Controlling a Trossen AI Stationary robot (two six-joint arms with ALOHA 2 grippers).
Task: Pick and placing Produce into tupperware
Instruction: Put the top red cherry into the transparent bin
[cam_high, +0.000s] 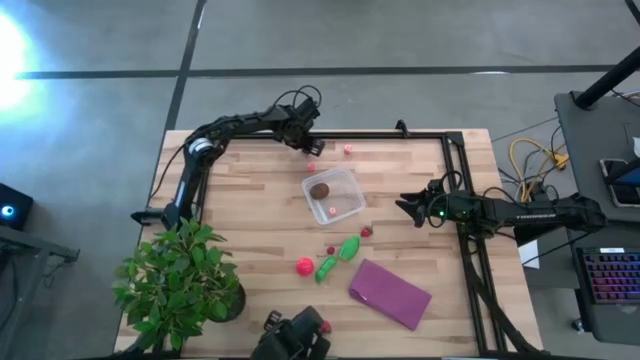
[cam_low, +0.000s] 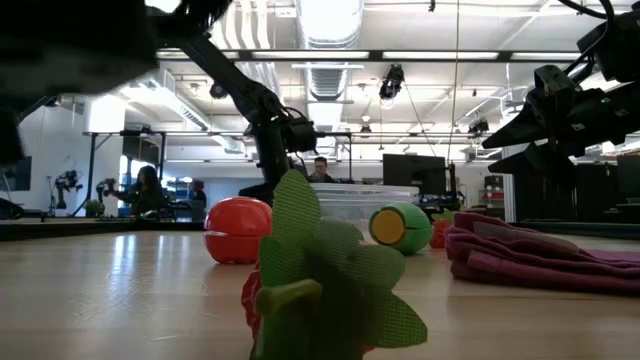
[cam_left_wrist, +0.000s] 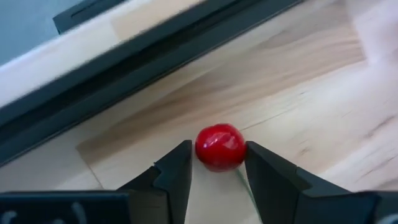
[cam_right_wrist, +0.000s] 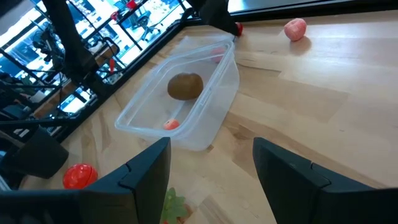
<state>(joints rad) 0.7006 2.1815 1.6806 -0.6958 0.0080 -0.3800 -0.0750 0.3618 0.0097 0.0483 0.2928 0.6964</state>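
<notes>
Fingers of the left gripper (cam_left_wrist: 219, 167) clamp a small red piece (cam_left_wrist: 220, 147) on the table's (cam_high: 250, 215) far edge. The tupperware (cam_high: 333, 196) mid-table holds a brown ball (cam_right_wrist: 185, 86) and seemingly one tiny red piece. The right gripper (cam_right_wrist: 211, 163), unclenched, waits beside it.

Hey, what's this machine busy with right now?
It is sorting toy produce into a clear tupperware on the table. The left gripper is at the table's far edge with its fingers closed around a small red ball. A brown ball and a small pink piece already lie in the box. The right gripper hangs open beside it, waiting.
</notes>
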